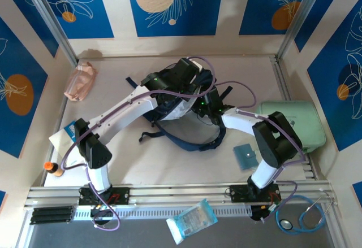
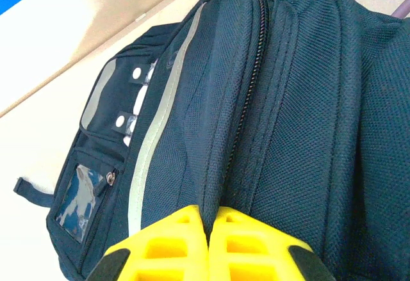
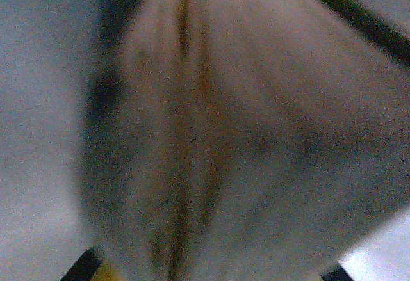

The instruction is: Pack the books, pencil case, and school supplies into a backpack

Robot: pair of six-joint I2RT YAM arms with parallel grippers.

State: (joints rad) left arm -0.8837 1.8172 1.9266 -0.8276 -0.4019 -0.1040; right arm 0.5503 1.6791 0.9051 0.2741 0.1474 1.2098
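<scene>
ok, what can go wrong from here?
1. Left gripper pinches just a fold of the backpack beside the zipper; the fabric may slip free.
2. The right wrist view is blurred by a pale thing close to the lens, so that side can't be checked.
3. The orange-capped tube lies near the left arm's elbow; a swing could knock it.

Backpack (image 1: 164,112) central, pencil case (image 1: 81,81) behind-left, zip case (image 1: 294,124) right (pad (image 1: 245,156) seemingly just before it)

Navy backpack (image 2: 288,102) with pale stripe lies centre; crinkly pink pouch (image 1: 81,81) back-left; teal pad (image 1: 245,156) right; orange-capped tube (image 1: 54,169) near-left.
</scene>
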